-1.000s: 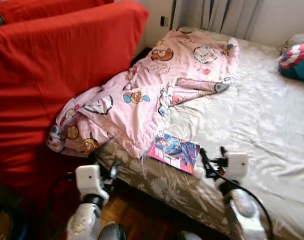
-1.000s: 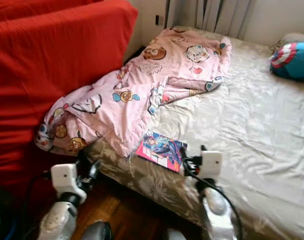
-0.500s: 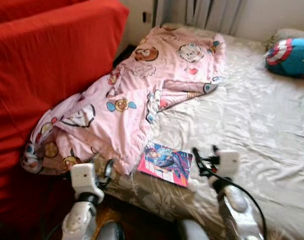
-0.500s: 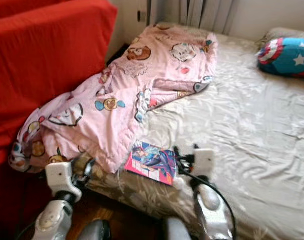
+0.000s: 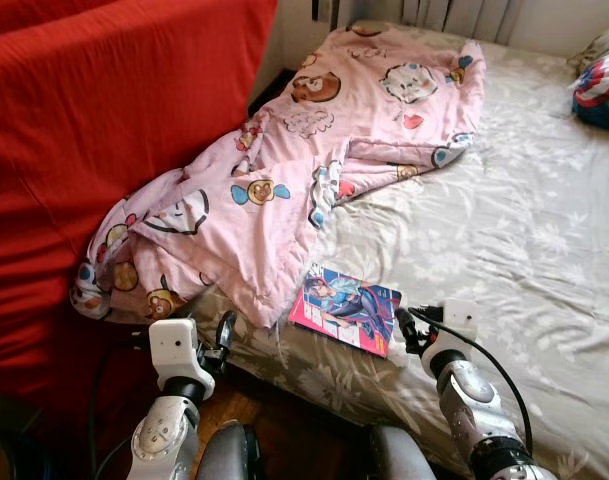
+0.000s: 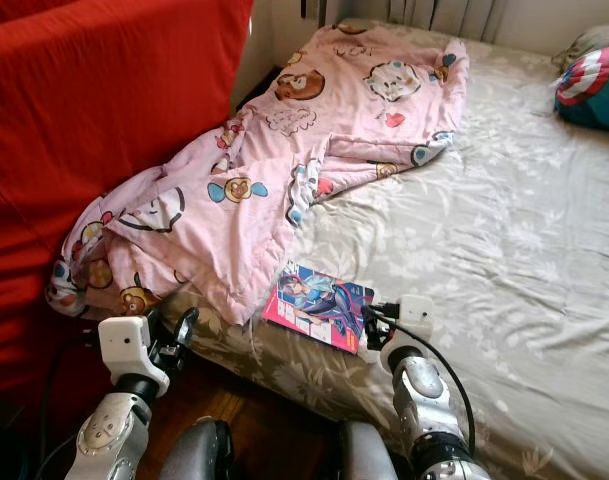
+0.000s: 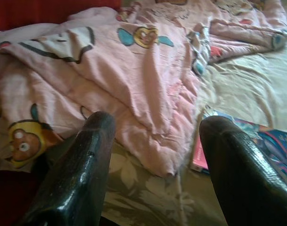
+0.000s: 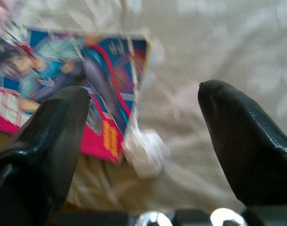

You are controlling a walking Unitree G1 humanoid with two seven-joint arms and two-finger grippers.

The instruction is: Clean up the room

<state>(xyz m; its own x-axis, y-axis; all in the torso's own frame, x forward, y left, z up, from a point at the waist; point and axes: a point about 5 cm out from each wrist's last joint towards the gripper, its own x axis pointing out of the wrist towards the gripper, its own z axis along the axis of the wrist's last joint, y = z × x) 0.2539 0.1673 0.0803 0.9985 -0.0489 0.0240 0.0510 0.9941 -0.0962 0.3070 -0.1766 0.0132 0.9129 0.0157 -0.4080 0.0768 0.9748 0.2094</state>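
In front of me is a big bed [image 5: 524,230] with a pale sheet that has flowers on it. The sheet is full of wrinkles. A shield pillow [image 5: 602,90] in red, white and blue lies at the far corner. A tall red cover [image 5: 94,130] stands right beside the bed. Down low I see brown wood floor [image 6: 254,420]. A grey curtain [image 5: 464,8] hangs behind the bed.

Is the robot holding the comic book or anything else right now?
No, nothing is held. The right tool is open beside the comic book, and the left tool is open near the pink blanket.
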